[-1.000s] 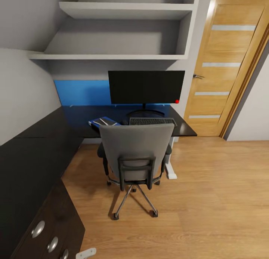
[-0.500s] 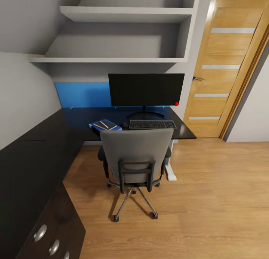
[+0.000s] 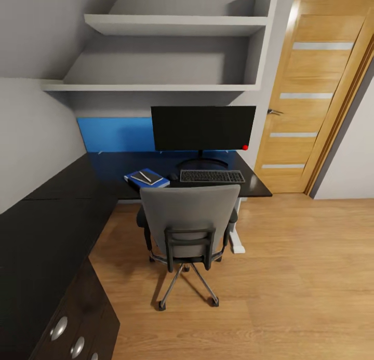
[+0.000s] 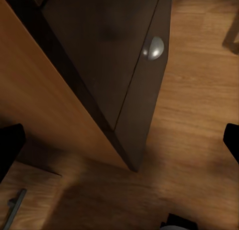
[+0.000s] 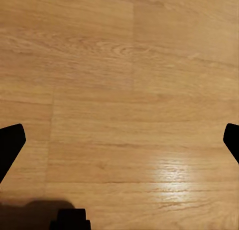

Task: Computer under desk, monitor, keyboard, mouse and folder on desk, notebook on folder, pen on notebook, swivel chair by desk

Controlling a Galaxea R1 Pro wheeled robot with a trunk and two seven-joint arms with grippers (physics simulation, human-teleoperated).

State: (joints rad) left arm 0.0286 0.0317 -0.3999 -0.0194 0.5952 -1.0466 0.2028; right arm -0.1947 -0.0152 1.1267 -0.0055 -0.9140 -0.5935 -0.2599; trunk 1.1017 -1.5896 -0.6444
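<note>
We see the swivel chair [image 3: 189, 230] hiding the desk [image 3: 62, 194] edge w/ keyboard [image 3: 212, 176]; mouse [image 3: 173, 176] barely legible. Left gripper [image 4: 119, 140] & right gripper [image 5: 119, 140] both spread, empty.

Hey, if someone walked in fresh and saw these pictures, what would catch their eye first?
Probably the wide black monitor standing at the back of the black desk, against a bright blue panel. Next, the grey swivel chair pulled up in front of the keyboard, and the blue folder beside it.
</note>
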